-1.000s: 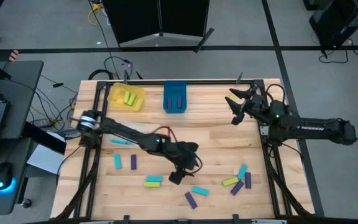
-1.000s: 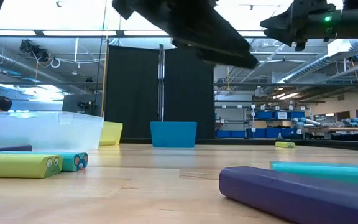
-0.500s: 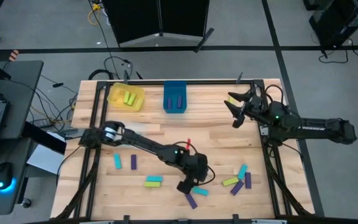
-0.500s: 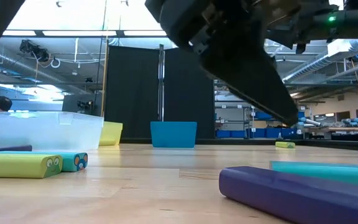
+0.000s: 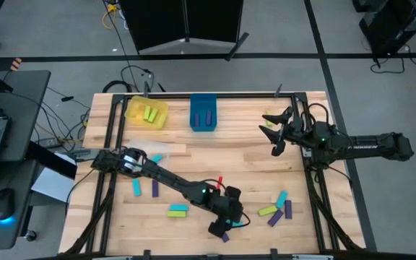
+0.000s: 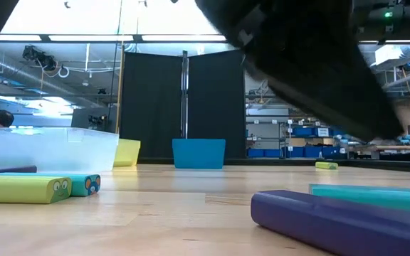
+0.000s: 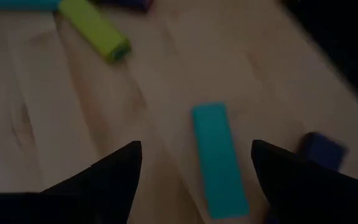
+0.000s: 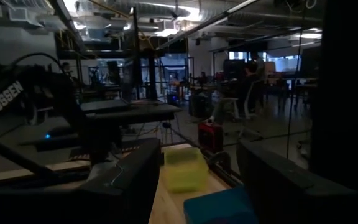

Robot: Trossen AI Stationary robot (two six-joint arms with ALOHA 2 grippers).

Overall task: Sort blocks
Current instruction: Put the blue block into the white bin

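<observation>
1. Left gripper (image 7: 194, 163): wide open, empty, low over teal block (image 7: 219, 158) at counter's (image 5: 244, 159) near edge.
2. Right gripper (image 5: 274, 128): open, empty, far right.
3. Risk: neighbouring purple block (image 7: 321, 149) could get knocked on closing.

The word "TROSSEN" stands in white capitals on the dark arm segment (image 8: 8, 106) seen in the right wrist view (the letters run slantwise along the link). A pale marking also shows on the right arm (image 5: 363, 144) in the high view, but it is too small to read. No other text can be read.
</observation>
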